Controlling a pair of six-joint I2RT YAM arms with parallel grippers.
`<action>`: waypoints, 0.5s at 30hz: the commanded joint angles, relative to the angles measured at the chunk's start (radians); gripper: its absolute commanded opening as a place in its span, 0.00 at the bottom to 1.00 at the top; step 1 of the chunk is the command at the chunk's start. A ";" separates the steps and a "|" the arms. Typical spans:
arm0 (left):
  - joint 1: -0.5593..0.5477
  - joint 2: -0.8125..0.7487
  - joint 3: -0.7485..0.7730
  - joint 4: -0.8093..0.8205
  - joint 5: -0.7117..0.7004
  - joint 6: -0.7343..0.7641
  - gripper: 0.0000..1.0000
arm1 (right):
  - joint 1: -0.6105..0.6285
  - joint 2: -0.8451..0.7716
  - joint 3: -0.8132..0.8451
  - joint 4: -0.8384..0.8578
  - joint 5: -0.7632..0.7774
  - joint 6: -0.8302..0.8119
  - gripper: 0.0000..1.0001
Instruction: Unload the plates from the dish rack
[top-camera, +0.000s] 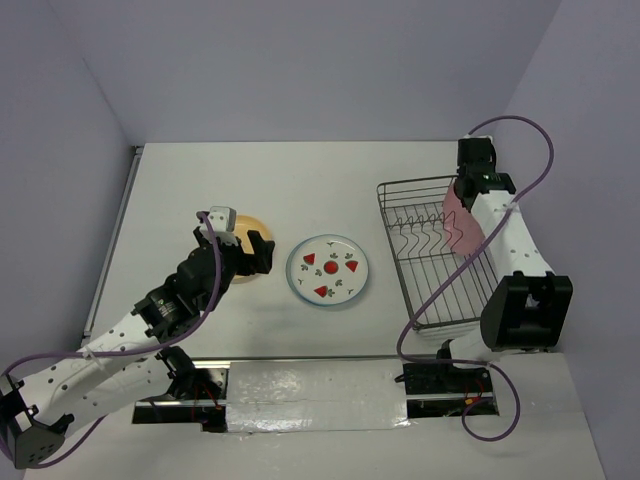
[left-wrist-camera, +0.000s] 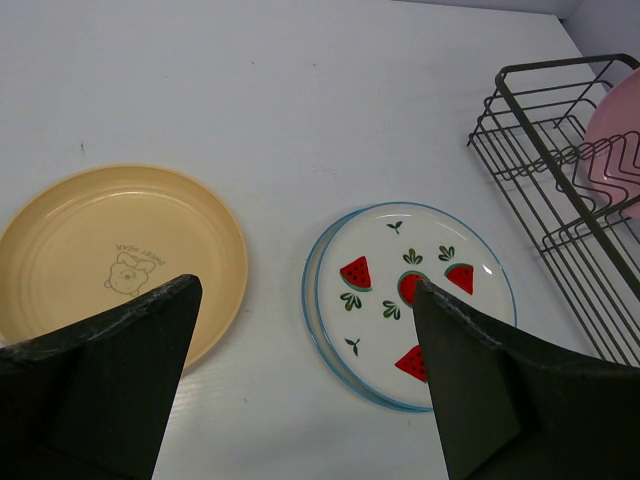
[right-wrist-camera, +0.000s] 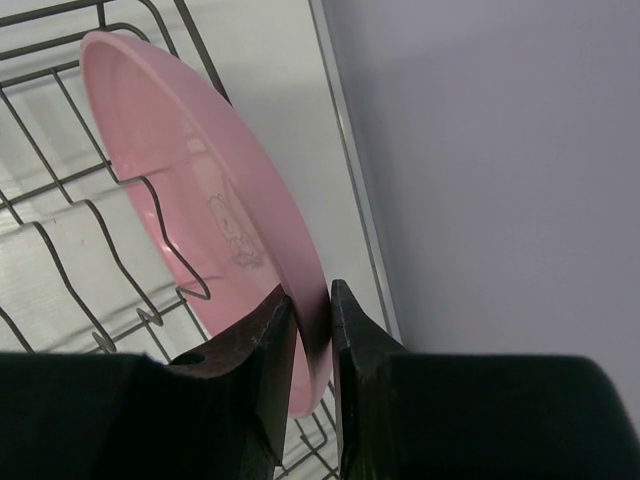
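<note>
The pink plate stands on edge in the dark wire dish rack, at its right side. My right gripper is shut on the pink plate's rim; the plate also shows in the top view. The white plate with red fruit marks lies flat on the table left of the rack. The yellow-orange plate lies flat further left, partly under my left arm in the top view. My left gripper is open and empty above the gap between these two plates.
The table's right edge and the grey wall lie close to the right of the rack. The rack's upright tines stand left of the pink plate. The arm bases sit at the near edge.
</note>
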 joint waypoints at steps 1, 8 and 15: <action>-0.005 -0.011 0.003 0.046 -0.004 -0.001 0.99 | 0.009 -0.016 0.085 0.008 0.044 0.008 0.00; -0.003 -0.008 0.003 0.045 -0.004 -0.001 0.99 | 0.010 -0.063 0.100 0.035 0.035 -0.038 0.00; -0.003 0.000 0.005 0.045 -0.010 -0.001 0.99 | 0.010 -0.068 0.215 -0.035 0.045 -0.036 0.00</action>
